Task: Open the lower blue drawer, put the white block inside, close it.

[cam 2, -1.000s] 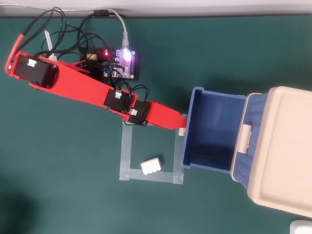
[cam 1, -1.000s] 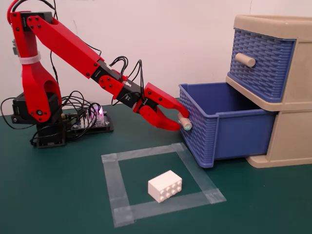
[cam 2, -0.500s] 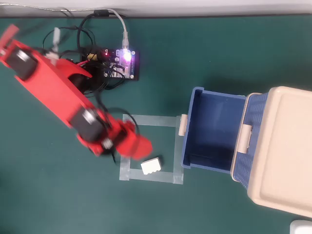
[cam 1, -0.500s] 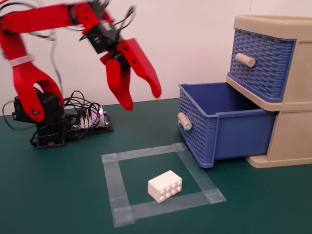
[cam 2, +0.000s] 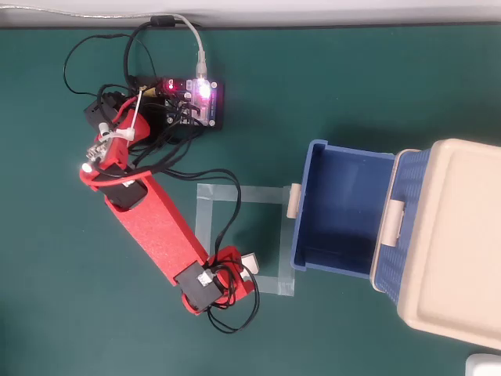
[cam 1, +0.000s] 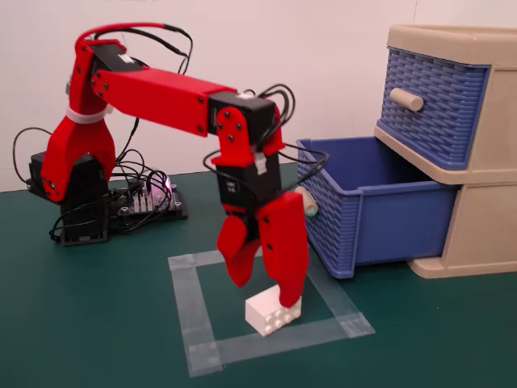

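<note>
The white block (cam 1: 269,314) lies on the green mat inside a taped square, by the middle of its near side, studs facing the camera. My red gripper (cam 1: 267,291) points down just above it, jaws open; one fingertip (cam 1: 292,297) is at the block's top, the other hangs up and to the left. In the overhead view the wrist covers most of the block (cam 2: 250,259) and the gripper (cam 2: 241,268). The lower blue drawer (cam 1: 380,212) is pulled out and empty, its teal-tipped knob (cam 1: 308,202) facing the arm. It also shows in the overhead view (cam 2: 304,211).
The beige cabinet (cam 1: 485,234) stands at the right, its upper blue drawer (cam 1: 436,109) shut, with a plain knob (cam 1: 406,99). A clear-tape square (cam 1: 184,303) marks the mat. A controller board (cam 2: 192,98) and loose cables lie by the arm's base.
</note>
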`<action>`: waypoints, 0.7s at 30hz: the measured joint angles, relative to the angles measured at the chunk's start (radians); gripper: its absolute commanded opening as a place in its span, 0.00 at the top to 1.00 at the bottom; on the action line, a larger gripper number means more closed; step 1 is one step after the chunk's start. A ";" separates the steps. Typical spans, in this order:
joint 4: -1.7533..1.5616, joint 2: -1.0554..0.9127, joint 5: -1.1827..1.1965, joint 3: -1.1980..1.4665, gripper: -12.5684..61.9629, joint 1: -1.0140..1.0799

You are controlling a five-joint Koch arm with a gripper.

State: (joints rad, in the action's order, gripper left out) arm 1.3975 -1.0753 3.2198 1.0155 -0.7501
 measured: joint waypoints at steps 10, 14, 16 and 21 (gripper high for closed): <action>-0.003 0.094 0.029 -0.041 0.46 0.000; 0.015 0.094 0.029 -0.041 0.83 0.000; 0.071 0.092 0.029 -0.041 0.94 0.000; 0.210 0.087 0.031 -0.066 0.94 0.000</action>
State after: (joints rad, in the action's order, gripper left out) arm 1.6076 -0.9879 3.2505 0.9495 -0.7501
